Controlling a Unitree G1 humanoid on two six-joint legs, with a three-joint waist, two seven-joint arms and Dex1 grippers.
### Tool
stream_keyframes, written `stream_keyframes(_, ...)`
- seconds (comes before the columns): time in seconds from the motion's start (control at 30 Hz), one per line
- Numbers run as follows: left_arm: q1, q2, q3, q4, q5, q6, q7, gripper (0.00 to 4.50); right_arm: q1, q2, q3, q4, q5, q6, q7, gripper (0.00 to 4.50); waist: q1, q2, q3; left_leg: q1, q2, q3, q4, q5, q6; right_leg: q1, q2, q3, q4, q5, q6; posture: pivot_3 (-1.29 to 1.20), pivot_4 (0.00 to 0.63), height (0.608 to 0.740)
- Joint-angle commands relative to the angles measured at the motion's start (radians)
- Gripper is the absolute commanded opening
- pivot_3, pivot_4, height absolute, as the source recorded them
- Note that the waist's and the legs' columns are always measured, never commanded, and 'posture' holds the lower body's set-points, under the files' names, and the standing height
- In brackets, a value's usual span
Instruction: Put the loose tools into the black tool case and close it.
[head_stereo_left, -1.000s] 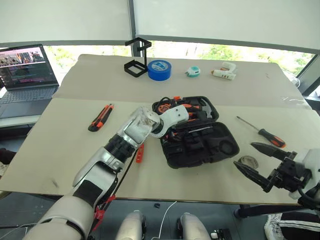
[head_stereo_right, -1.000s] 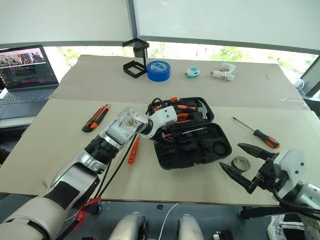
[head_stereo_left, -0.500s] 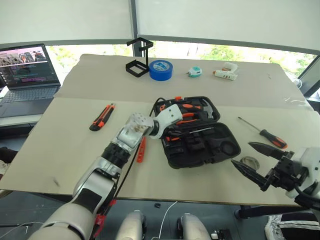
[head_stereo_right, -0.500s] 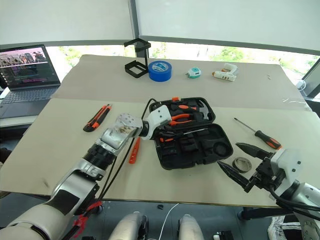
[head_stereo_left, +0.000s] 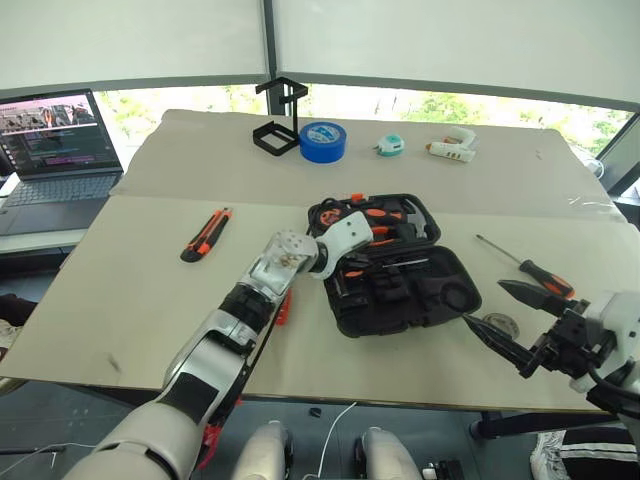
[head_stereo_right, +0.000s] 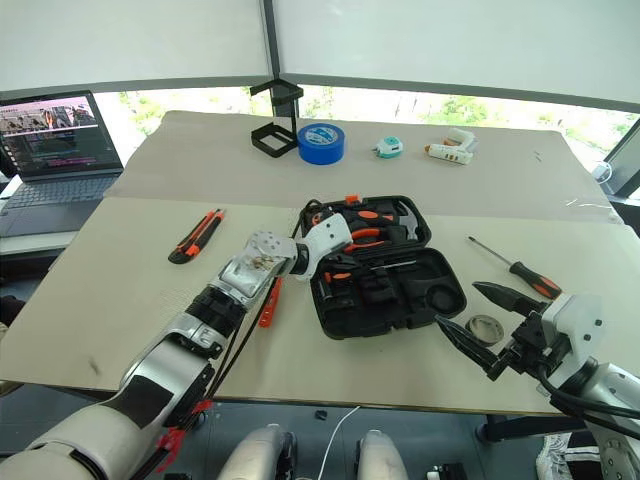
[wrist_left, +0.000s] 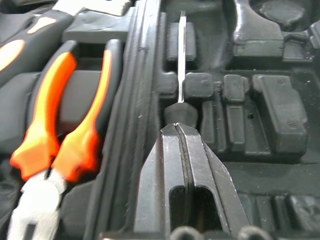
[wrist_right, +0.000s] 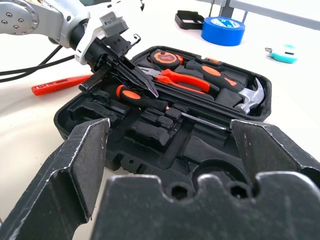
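Your left gripper (wrist_right: 142, 82) has its jaws pressed together, empty, tips just above a screwdriver (wrist_right: 145, 101) lying in the open black tool case (head_stereo_left: 395, 265) at frame centre. Your right gripper (head_stereo_left: 528, 325) sits lower right, jaws spread wide, nothing held, the small grey tape roll (head_stereo_right: 485, 327) just behind it. Another screwdriver (head_stereo_left: 527, 266) lies right of the case, the tester pen (head_stereo_right: 266, 303) left of it, the utility knife (head_stereo_left: 204, 234) farther left.

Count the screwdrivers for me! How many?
2. One screwdriver lies inside the black tool case, under the left gripper; another screwdriver lies on the table beside the case. More may be hidden.
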Motion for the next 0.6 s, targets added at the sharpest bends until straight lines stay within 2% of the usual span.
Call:
stream_keyframes(0.03,0.029,0.01,-0.02,0.009,0.01,0.015,-0.053,0.01,0.011,0.009,-0.04,0.01,-0.002,-0.024,-0.006,4.5,-0.001,0.0,0.0,0.0,0.0,0.0,0.0,0.0,0.0,0.0,0.0,0.0,0.0,0.0,0.0,0.0,0.15,0.74)
stream_keyframes(0.1,0.039,0.03,0.006,-0.021,-0.006,-0.018,-0.066,0.01,0.014,0.012,-0.067,0.03,-0.005,-0.036,-0.009,4.5,-0.005,0.001,0.0,0.0,0.0,0.0,0.0,0.0,0.0,0.0,0.0,0.0,0.0,0.0,0.0,0.0,0.15,0.74)
stream_keyframes(0.2,0.089,0.079,0.15,-0.158,-0.158,-0.105,-0.164,0.72,0.02,0.018,-0.17,0.136,-0.017,-0.092,-0.013,4.5,-0.012,0.001,-0.001,-0.001,0.001,0.001,-0.001,0.0,0.0,-0.002,0.0,0.001,0.0,0.0,0.0,0.0,0.15,0.74)
stream_keyframes(0.27,0.138,0.126,0.254,-0.245,-0.274,-0.188,-0.255,1.47,0.04,0.013,-0.23,0.235,-0.043,-0.15,0.012,4.5,-0.015,0.001,0.0,-0.002,0.001,0.001,-0.002,0.0,0.0,-0.004,0.0,0.001,0.0,0.0,0.0,0.0,0.15,0.74)
stream_keyframes(0.33,0.186,0.191,0.341,-0.307,-0.38,-0.175,-0.339,2.24,0.053,0.01,-0.273,0.333,-0.075,-0.204,0.024,4.5,-0.015,0.002,0.0,-0.003,0.002,0.001,-0.003,0.0,0.0,-0.005,0.001,0.001,0.0,0.0,-0.001,0.0,0.15,0.74)
stream_keyframes(0.43,0.261,0.306,0.387,-0.351,-0.424,-0.156,-0.436,2.96,0.059,0.011,-0.31,0.445,-0.105,-0.257,0.017,4.5,-0.016,0.003,-0.001,-0.002,0.002,0.001,-0.003,0.0,0.0,-0.004,0.0,0.001,0.0,0.0,-0.001,0.0,0.15,0.74)
stream_keyframes(0.47,0.289,0.337,0.404,-0.359,-0.431,-0.169,-0.448,3.43,0.063,0.011,-0.314,0.478,-0.119,-0.284,0.019,4.5,-0.019,0.007,-0.003,0.0,0.002,0.002,-0.003,0.0,0.0,-0.002,0.0,0.001,0.0,0.0,-0.001,0.0,0.15,0.74)
stream_keyframes(0.57,0.387,0.43,0.476,-0.376,-0.464,-0.204,-0.487,4.34,0.075,0.009,-0.321,0.591,-0.158,-0.364,0.03,4.5,-0.02,0.009,-0.005,0.002,0.002,0.003,-0.004,0.0,0.0,-0.001,-0.001,0.002,-0.001,0.0,-0.001,0.0,0.15,0.74)
stream_keyframes(0.6,0.431,0.463,0.505,-0.386,-0.472,-0.217,-0.496,4.43,0.078,0.008,-0.322,0.628,-0.162,-0.379,0.036,4.5,-0.021,0.009,-0.005,0.002,0.002,0.003,-0.004,0.0,0.0,-0.001,0.0,0.002,-0.001,0.0,-0.001,0.0,0.15,0.74)
